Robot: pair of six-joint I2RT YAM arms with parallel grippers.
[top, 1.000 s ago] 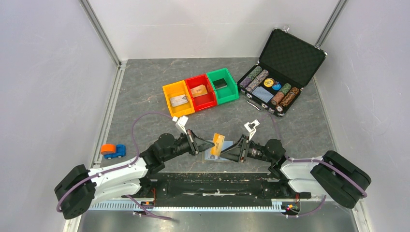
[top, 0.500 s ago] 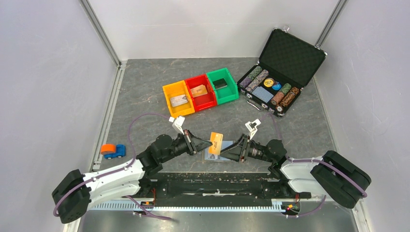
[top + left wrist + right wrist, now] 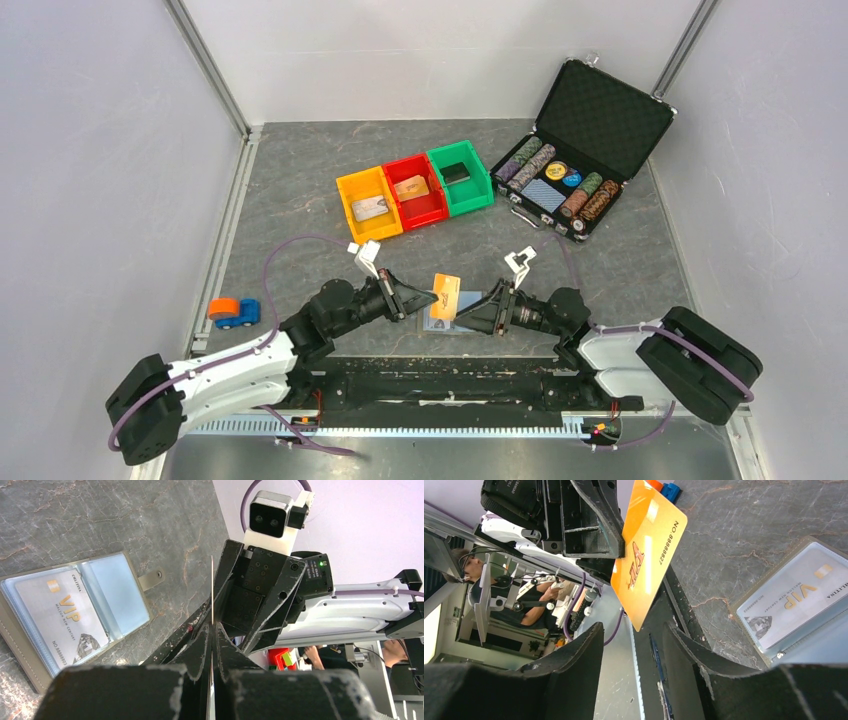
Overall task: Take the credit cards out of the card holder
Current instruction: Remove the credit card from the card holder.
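Left gripper: jaws closed on an orange card, held on edge above the counter. Right gripper: jaws parted and empty, just beside that card. The card holder lies open on the counter beneath them, with a white VIP card in one pocket.

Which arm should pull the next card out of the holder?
Right. The right gripper is open and empty beside the holder, which holds a white card. The left gripper is shut on the orange card.
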